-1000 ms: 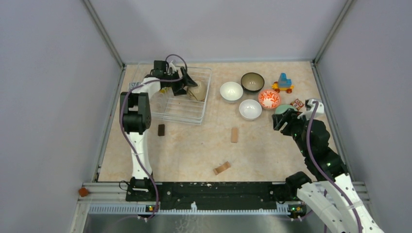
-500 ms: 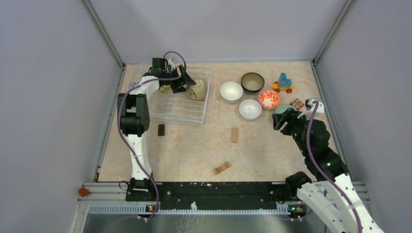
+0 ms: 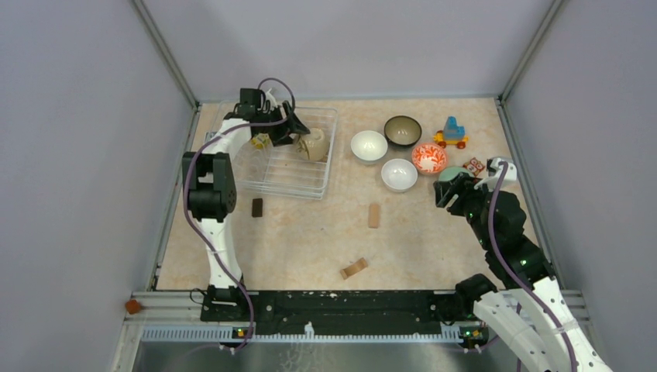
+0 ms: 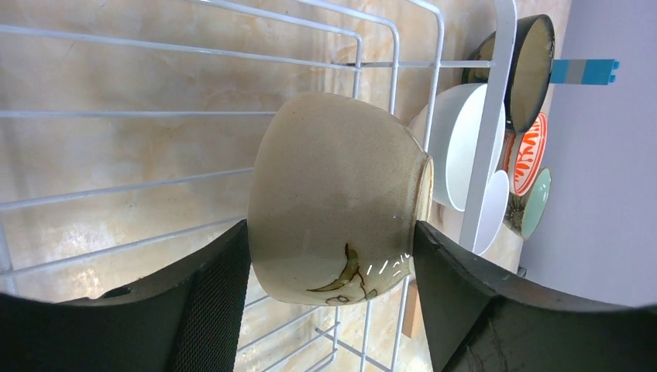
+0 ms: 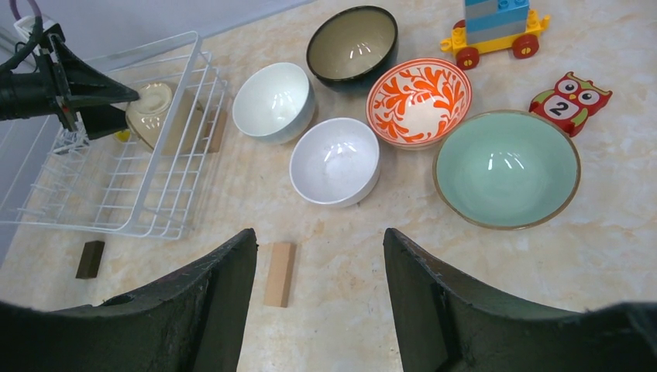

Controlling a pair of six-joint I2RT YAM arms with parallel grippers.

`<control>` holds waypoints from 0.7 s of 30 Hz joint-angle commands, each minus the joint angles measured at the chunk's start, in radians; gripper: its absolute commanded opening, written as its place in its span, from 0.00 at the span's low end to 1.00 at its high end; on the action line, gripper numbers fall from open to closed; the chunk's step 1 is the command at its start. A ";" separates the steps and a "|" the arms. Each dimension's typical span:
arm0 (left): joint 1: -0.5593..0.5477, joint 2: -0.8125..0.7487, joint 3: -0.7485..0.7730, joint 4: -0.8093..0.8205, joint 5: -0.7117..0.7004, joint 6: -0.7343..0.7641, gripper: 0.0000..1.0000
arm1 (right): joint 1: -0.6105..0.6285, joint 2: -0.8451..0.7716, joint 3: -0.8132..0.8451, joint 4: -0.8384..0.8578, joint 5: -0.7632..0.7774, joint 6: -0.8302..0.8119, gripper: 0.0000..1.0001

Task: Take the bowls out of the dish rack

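left gripper (image 4: 331, 232) pinching a tan bowl (image 4: 333, 194) inside the dish rack (image 3: 279, 191)
the bowl is lying on its side between the clamped fingers (image 4: 209, 310), in the rack's far right corner, base facing the right wall. that wire side is standing between it and the white bowl (image 3: 368, 146) on the table (image 3: 310, 240) beyond. the right gripper (image 5: 318, 232), spread and empty, is hovering well apart, near the pale-green bowl (image 5: 506, 167).

Beige marbled counter (image 3: 310, 232), boxed by 3 plain grey-lilac walls (image 3: 77, 155): left, right, far. Metal posts (image 3: 164, 50) in far corners. Black rail (image 3: 349, 306) along near edge. Even, diffuse light.
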 commanded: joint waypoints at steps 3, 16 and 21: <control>-0.001 -0.139 0.040 0.003 -0.007 0.031 0.56 | 0.000 -0.009 -0.004 0.028 -0.011 -0.005 0.61; -0.093 -0.227 0.176 -0.283 -0.499 0.269 0.54 | -0.001 -0.009 -0.012 0.038 -0.018 -0.002 0.61; -0.186 -0.225 0.185 -0.330 -0.752 0.346 0.54 | 0.000 -0.006 -0.009 0.046 -0.023 -0.002 0.61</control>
